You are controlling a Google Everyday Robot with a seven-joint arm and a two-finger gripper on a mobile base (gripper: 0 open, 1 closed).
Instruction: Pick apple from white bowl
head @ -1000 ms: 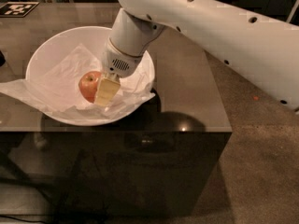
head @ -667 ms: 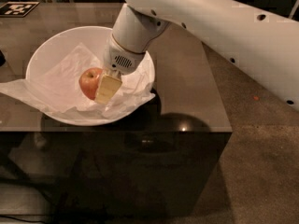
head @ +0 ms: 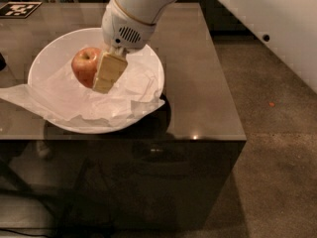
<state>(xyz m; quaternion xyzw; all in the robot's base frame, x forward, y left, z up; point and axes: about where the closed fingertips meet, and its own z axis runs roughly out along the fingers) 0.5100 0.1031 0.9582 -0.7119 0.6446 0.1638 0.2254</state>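
The red-orange apple (head: 84, 66) is held between the fingers of my gripper (head: 95, 76), a little above the bottom of the white bowl (head: 157, 78). The near cream-coloured finger (head: 109, 72) presses the apple's right side; the other finger is hidden behind the apple. The white arm comes down from the upper right over the bowl. The bowl stands on the left half of the dark glossy table (head: 198, 83) and is lined with crumpled white paper (head: 74, 100).
The paper sheet sticks out over the bowl's left rim (head: 17, 95) onto the table. A black-and-white marker tag (head: 20, 9) lies at the table's back left. The table's front edge (head: 148, 138) and right edge drop to a speckled floor (head: 277, 157).
The gripper, shut on the apple, has risen and moved a little left; the apple has come up off the paper in the bowl. The bowl has stayed in place.
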